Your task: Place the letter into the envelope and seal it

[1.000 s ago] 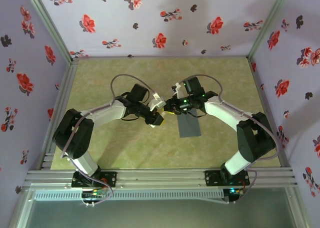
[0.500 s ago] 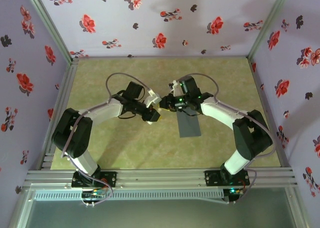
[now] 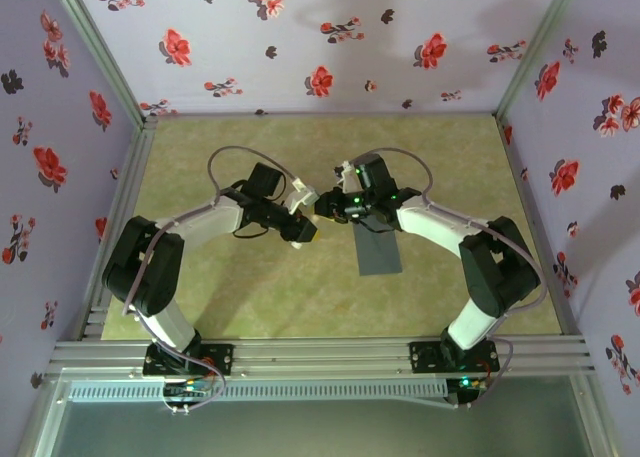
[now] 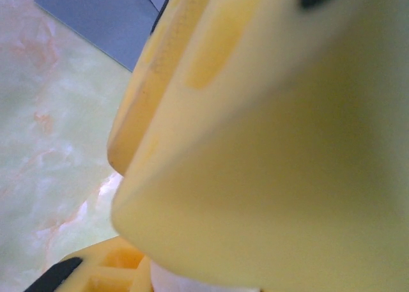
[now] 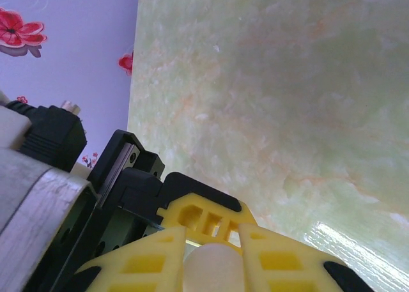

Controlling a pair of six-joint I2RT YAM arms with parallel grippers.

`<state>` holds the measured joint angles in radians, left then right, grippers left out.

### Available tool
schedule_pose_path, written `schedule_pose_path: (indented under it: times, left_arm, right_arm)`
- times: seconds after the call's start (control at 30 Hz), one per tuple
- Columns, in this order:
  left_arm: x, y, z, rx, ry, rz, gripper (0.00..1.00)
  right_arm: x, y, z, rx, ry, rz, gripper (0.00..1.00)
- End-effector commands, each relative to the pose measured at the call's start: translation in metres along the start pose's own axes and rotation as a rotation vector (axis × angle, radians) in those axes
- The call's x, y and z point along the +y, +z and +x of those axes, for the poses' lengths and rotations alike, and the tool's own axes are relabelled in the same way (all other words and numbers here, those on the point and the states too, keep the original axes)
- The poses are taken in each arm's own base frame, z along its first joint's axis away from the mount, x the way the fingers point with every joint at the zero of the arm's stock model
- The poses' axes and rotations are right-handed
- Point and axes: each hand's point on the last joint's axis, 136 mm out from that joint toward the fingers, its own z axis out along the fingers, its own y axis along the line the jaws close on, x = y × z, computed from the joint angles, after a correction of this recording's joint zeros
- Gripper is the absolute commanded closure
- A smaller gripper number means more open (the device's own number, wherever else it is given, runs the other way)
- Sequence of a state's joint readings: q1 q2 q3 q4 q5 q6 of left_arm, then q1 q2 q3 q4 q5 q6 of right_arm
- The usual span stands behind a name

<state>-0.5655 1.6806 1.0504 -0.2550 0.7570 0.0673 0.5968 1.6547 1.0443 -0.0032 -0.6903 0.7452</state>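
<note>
From above, we see our left gripper [image 3: 308, 222] and right gripper [image 3: 325, 210] meeting tip to tip. The envelope [image 3: 378, 252] lies flat on the bench [image 3: 200, 297], just beside the right jaws.

Left wrist: the envelope [image 4: 102, 17] lies beyond the left jaws, and we cannot tell their spread.

Right wrist: the right gripper [image 5: 213, 238] has its jaws pinching a small white stick [image 5: 214, 269].

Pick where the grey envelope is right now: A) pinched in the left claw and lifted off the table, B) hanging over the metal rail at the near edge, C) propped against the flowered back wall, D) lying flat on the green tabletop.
D: in the overhead view the envelope lies flat on the table, with bare tabletop around its near end.
</note>
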Motion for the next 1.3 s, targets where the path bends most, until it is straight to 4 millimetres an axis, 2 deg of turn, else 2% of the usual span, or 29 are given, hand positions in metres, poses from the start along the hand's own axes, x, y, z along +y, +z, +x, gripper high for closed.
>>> schedule_pose_path:
  times: [0.0, 0.13, 0.57, 0.83, 1.03, 1.27]
  left_arm:
    - [-0.035, -0.023, -0.111, -0.362, 0.319, 0.062, 1.00]
    - [-0.031, -0.022, -0.107, -0.357, 0.307, 0.056, 1.00]
    - [-0.022, -0.015, -0.078, -0.338, 0.271, 0.070, 1.00]
    - [-0.020, -0.006, -0.059, -0.282, 0.283, 0.096, 1.00]
    - [-0.017, -0.001, -0.054, -0.265, 0.268, 0.112, 1.00]
    - [-0.011, 0.007, -0.048, -0.237, 0.205, 0.116, 1.00]
  right_arm:
    - [0.054, 0.026, 0.118, 0.435, 0.001, -0.216, 0.93]
    - [0.049, 0.019, 0.115, 0.435, -0.043, -0.163, 0.93]
    - [0.044, -0.001, 0.072, 0.338, -0.071, -0.125, 0.85]
    - [0.039, -0.027, 0.042, 0.237, -0.078, -0.096, 0.72]
    - [0.037, -0.048, 0.020, 0.156, -0.080, -0.090, 0.64]
    - [0.031, -0.069, -0.001, 0.061, -0.071, -0.073, 0.63]
